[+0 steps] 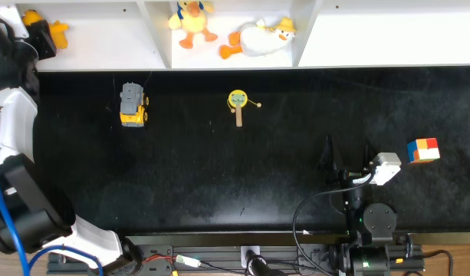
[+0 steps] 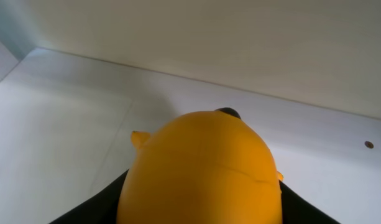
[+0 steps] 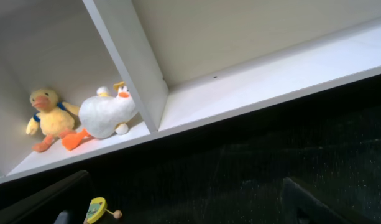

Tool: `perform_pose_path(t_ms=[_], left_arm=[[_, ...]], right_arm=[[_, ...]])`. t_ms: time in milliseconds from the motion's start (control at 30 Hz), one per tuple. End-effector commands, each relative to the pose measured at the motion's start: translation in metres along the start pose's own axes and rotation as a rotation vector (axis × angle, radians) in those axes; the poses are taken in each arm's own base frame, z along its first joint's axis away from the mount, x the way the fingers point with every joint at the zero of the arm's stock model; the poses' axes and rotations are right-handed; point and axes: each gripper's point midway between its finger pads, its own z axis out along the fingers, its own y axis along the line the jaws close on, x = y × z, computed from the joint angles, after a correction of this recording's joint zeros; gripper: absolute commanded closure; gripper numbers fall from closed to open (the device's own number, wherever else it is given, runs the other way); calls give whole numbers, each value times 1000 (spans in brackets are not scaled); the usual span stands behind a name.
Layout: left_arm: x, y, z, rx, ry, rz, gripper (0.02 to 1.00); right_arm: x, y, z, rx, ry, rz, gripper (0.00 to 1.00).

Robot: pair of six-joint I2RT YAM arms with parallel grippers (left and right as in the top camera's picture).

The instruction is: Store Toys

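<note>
Top view | left gripper [image 1: 37, 37] holds orange toy [image 1: 57, 34] inside left shelf bay [image 1: 89, 46] | right gripper [image 1: 347, 153] wide

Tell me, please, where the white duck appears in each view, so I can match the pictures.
Top view: the white duck lies in the middle compartment, right of the yellow duck.
Right wrist view: the white duck lies between the yellow duck and the divider.
Left wrist view: faces the orange toy in the left compartment instead.
Shared landmark: the yellow duck beside it.
</note>
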Motion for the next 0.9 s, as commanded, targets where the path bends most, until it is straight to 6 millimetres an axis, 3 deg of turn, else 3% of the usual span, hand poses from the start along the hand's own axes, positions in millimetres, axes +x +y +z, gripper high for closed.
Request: perform_pose_path(t_ms=[33,200,500,733,900], left_arm=[[-7,4,5,-19,-16,-2,371],[-11,4,5,-19,-35,0,202],[-14,4,5,-18,-46,-5,18],[-15,3,2,-19,-44,-31,20],[-22,1,-16,-23,-32,-34,18]], right_arm=[[3,-1,0,-1,0,-4,5],[3,-1,0,-1,0,-4,5],[3,-1,0,-1,-1,-4,5],[3,-1,0,-1,0,-4,7],[3,-1,0,-1,-1,-4,7]])
